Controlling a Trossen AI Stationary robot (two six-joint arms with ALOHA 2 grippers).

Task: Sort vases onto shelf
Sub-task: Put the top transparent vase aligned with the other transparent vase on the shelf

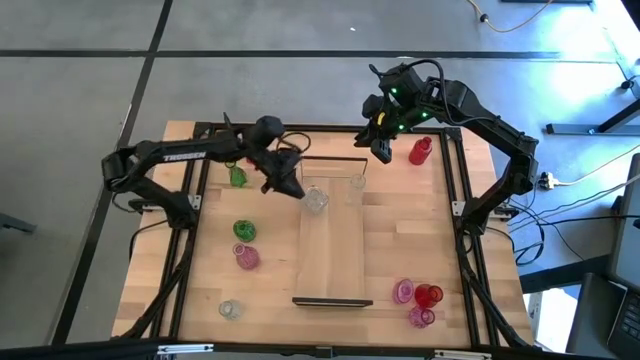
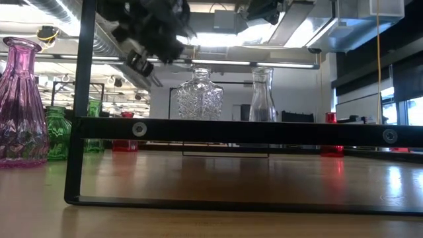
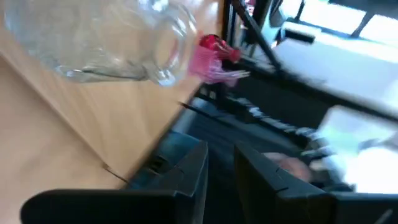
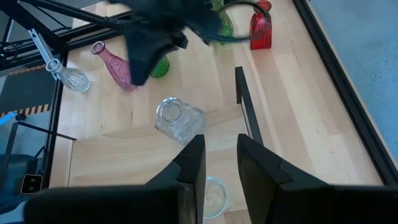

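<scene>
1. The shelf [image 1: 333, 255] is lying lengthwise down the middle of the table [image 1: 400, 250], and two clear vases are standing on its far end: a cut-glass vase [image 1: 316, 199] and a slimmer clear vase [image 1: 358, 182]. Both are looking empty.
2. The left gripper [image 1: 290, 186] is hovering just beside the cut-glass vase, its fingers [image 3: 186, 180] sitting close together with a narrow gap and nothing between them.
3. The right gripper [image 1: 382, 150] is hanging above the shelf's far end near the slim vase, fingers [image 4: 189, 165] likewise nearly closed and holding nothing.
4. A red vase [image 1: 420, 150] is standing at the far right; green [image 1: 244, 230] and pink [image 1: 246, 257] vases are waiting on the left.
</scene>
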